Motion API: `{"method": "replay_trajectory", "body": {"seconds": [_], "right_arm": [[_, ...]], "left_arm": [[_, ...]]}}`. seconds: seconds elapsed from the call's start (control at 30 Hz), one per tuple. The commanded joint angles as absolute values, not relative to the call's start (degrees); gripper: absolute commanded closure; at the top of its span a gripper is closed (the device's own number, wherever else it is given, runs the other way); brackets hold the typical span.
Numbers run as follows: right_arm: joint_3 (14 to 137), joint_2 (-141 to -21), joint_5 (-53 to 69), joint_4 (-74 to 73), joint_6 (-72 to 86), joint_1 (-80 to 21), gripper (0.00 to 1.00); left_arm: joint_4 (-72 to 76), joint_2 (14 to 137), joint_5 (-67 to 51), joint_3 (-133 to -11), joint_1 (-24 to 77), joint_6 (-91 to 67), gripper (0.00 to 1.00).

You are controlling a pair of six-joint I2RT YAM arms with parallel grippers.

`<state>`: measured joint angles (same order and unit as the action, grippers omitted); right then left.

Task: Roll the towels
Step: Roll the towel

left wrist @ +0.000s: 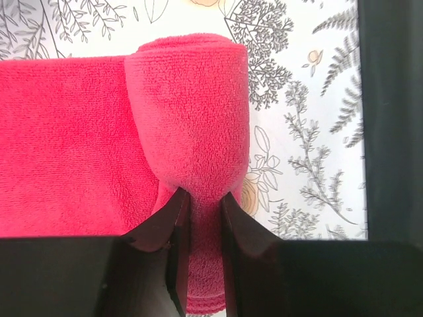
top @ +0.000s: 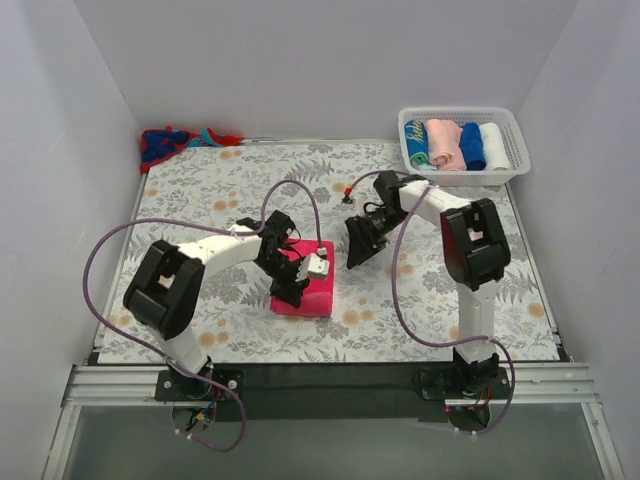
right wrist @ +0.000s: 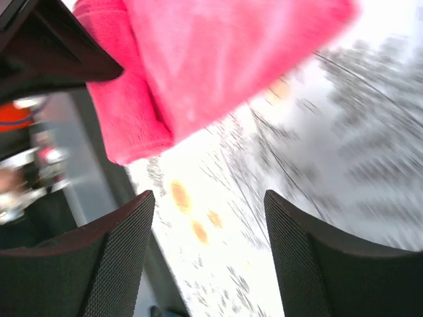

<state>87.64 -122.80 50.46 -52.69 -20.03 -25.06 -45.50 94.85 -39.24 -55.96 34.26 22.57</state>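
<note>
Where the floral table cloth (top: 200, 200) runs towards the near edge, a little left of the middle, we find the hot-pink towel (top: 320, 297) lying on it, partly rolled. From the left wrist we see a flat stretch of it on the left. A thick roll (left wrist: 192, 112) sits along its right edge and runs away from the camera. The left gripper (left wrist: 203, 205) has its two dark fingers pressed in on the near end of that roll, and the cloth is squeezed narrow between them, so we call this a firm pinch on the hot-pink towel.

The right gripper (top: 357, 250) hangs just to the right of the towel and does not touch it. Its wrist picture is blurred, yet we can make out the fingers spread wide, with only patterned cloth between them and the pink towel further off at the top of the view.

Farther out, we see the red and blue towel (top: 172, 142) crumpled in the far left corner against the back wall, well apart from both arms. In the far right corner stands a white slotted basket (top: 465, 178) holding four rolled towels (top: 460, 145) side by side: teal-patterned, pale pink, blue and white. A purple cable (top: 100, 250) loops from the left arm.
</note>
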Motion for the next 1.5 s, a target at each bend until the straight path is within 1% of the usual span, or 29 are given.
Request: {"method": "replay_trajectory", "body": {"seconds": [0.0,0.13,0.23,0.33,0.37,0.57,0.63,0.67,0.73,0.8,0.87,1.0,1.07,1.1,1.17,1.2,1.27,1.3,1.33,1.37,1.47], "right_arm": [[83.3,-112.3,43.7,-46.3,-22.1,-23.1,0.38],[76.0,-100.1,40.1,-40.8,-22.9,-23.2,0.36],[72.7,-95.2,36.8,-38.9,-24.4,-26.2,0.36],[71.9,-93.8,34.3,-38.0,-26.4,-31.7,0.35],[71.8,-93.7,31.8,-37.4,-26.9,-35.0,0.35],[69.1,-93.5,22.5,-30.3,-30.2,-47.5,0.31],[66.7,-93.4,19.0,-26.4,-31.2,-50.0,0.28],[65.7,-93.3,17.6,-25.0,-31.8,-52.5,0.2],[63.4,-93.1,14.8,-20.1,-34.3,-54.8,0.11],[61.2,-93.2,12.3,-17.0,-35.7,-57.6,0.1],[60.6,-93.9,11.3,-15.7,-37.1,-59.4,0.11],[55.9,-93.7,8.0,-8.9,-39.3,-61.3,0.17],[54.6,-94.7,7.6,-6.9,-40.2,-61.7,0.25],[54.6,-95.8,7.8,-6.8,-40.8,-61.7,0.37],[54.1,-96.6,8.7,-6.7,-41.5,-61.6,0.56],[53.6,-96.9,9.0,-6.7,-42.0,-61.7,0.73],[52.3,-97.1,10.1,-6.8,-41.9,-61.7,0.94],[51.9,-97.1,10.8,-7.0,-41.8,-61.6,0.99],[51.9,-97.0,11.9,-8.6,-41.6,-61.6,0.99],[51.9,-96.9,14.0,-9.7,-41.3,-61.5,0.99],[52.9,-97.6,19.1,-15.7,-39.1,-59.9,0.99]], "left_arm": [[-64.0,104.7,-45.6,-59.5,32.1,27.2,1.0],[-69.5,114.3,-47.1,-66.8,28.9,29.5,1.0],[-70.0,122.0,-46.1,-71.5,26.8,28.6,1.0],[-71.9,126.0,-46.0,-76.6,25.3,28.6,0.99],[-72.4,127.9,-46.1,-77.8,25.1,28.7,0.99],[-72.2,134.3,-45.3,-82.2,24.5,29.7,0.98],[-72.2,136.0,-45.5,-83.5,24.1,29.8,0.98],[-72.2,136.4,-45.6,-83.8,24.0,30.0,0.98],[-72.3,136.9,-45.9,-84.4,23.6,30.1,0.98],[-72.2,138.0,-45.5,-84.8,23.6,30.1,0.98],[-71.6,139.0,-45.4,-84.7,23.5,30.1,0.98],[-70.9,139.4,-45.8,-84.8,23.4,30.1,0.97],[-71.1,139.7,-46.1,-85.3,23.4,30.1,0.97],[-71.2,140.0,-46.1,-85.8,23.4,30.1,0.97],[-71.3,140.3,-46.1,-86.4,23.3,30.1,0.96],[-71.2,140.2,-46.0,-86.7,23.3,30.0,0.95],[-70.5,139.6,-46.2,-87.4,22.8,29.3,0.9],[-70.4,139.2,-46.6,-88.0,22.5,29.1,0.87],[-70.3,138.9,-46.9,-88.3,21.8,28.8,0.81],[-69.5,137.5,-47.9,-89.2,21.4,28.4,0.72],[-67.4,133.0,-49.4,-90.7,19.2,26.2,0.64]]}}
